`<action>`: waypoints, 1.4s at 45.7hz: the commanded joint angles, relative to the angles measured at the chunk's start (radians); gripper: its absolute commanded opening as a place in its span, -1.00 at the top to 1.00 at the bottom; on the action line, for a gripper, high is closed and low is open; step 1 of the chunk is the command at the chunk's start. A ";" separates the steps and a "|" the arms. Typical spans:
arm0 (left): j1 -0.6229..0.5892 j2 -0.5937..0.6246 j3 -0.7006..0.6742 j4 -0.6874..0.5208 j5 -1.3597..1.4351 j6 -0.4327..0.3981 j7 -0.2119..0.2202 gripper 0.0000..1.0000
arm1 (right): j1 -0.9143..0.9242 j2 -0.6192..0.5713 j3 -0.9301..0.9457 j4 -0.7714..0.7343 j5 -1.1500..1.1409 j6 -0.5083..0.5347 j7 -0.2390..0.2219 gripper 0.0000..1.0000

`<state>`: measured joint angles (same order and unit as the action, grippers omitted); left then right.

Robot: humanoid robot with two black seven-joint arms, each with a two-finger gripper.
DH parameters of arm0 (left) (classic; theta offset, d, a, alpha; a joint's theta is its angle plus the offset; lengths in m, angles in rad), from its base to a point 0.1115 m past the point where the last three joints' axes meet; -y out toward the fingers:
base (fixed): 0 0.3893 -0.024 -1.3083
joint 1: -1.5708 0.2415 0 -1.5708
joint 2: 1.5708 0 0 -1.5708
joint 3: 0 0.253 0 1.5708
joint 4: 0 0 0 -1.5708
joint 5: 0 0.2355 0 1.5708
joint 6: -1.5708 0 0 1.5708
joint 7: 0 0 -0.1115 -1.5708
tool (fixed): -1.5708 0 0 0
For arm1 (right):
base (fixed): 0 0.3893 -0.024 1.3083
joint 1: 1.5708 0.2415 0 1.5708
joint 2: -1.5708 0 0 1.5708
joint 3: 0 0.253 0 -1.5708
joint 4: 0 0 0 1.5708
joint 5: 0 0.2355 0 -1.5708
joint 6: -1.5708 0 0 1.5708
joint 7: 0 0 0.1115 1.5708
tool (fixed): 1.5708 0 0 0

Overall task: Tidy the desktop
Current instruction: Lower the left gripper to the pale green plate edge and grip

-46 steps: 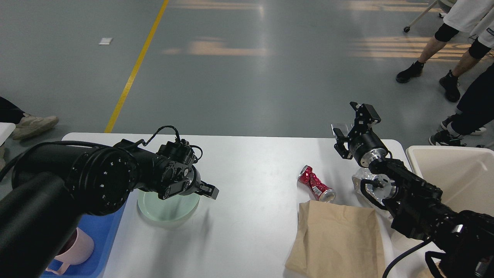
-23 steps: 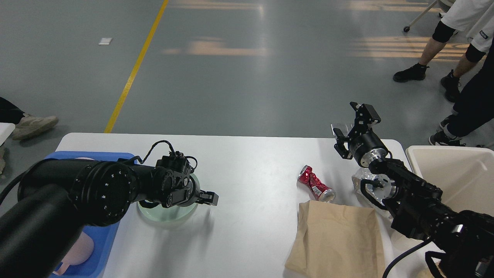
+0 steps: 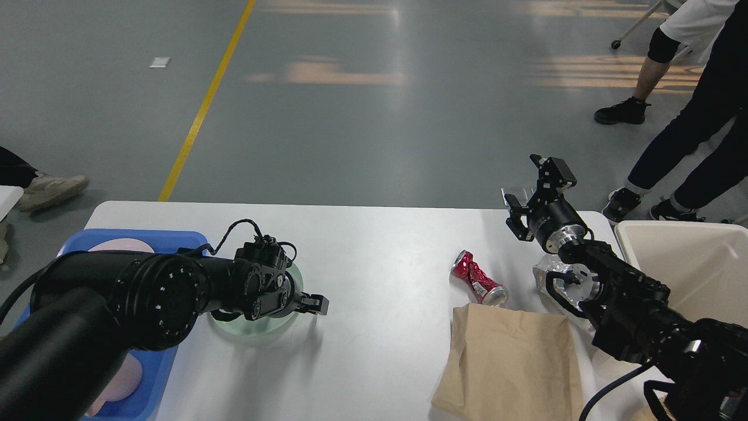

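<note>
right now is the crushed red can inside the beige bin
No, the crushed red can lies on the white desktop, just beyond the brown paper bag and outside the beige bin.

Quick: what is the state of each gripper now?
Left gripper: cannot be told; fingers at the green plate rim.
Right gripper: open, holding nothing.

Bright, even indoor light — sharp across most of the view.

The grey floor [image 3: 374,117] carries soft warm glare patches at the top, and the white surface [image 3: 380,263] is close to washed out. Faint, diffuse shadows lie under the left arm [image 3: 146,292] and beside the brown paper bag [image 3: 508,362] — the near arm sections at the lower edges look bulged.
</note>
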<state>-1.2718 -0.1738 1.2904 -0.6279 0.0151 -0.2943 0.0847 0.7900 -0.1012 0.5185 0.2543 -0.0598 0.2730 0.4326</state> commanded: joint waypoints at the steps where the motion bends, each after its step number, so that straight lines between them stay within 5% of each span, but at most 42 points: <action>1: 0.000 0.000 -0.002 -0.001 0.000 -0.002 0.000 -0.36 | 0.000 0.000 0.000 0.000 0.000 0.000 0.000 -1.00; 17: -0.006 0.004 -0.026 0.000 0.000 0.000 0.001 0.00 | 0.000 0.000 0.000 -0.001 0.000 0.000 0.000 -1.00; 33: -0.015 0.004 -0.028 -0.001 0.000 -0.026 0.001 0.55 | 0.000 0.000 0.000 -0.001 0.000 0.000 0.000 -1.00; 41: -0.020 0.004 -0.029 -0.003 0.000 -0.083 0.001 0.98 | 0.000 0.000 0.000 -0.001 0.000 0.000 0.000 -1.00; 64: -0.052 0.007 -0.060 -0.006 -0.001 -0.108 0.000 1.00 | 0.000 0.000 0.000 -0.001 0.000 0.000 0.000 -1.00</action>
<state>-1.3098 -0.1676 1.2459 -0.6305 0.0148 -0.4004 0.0850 0.7900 -0.1012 0.5185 0.2539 -0.0598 0.2730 0.4326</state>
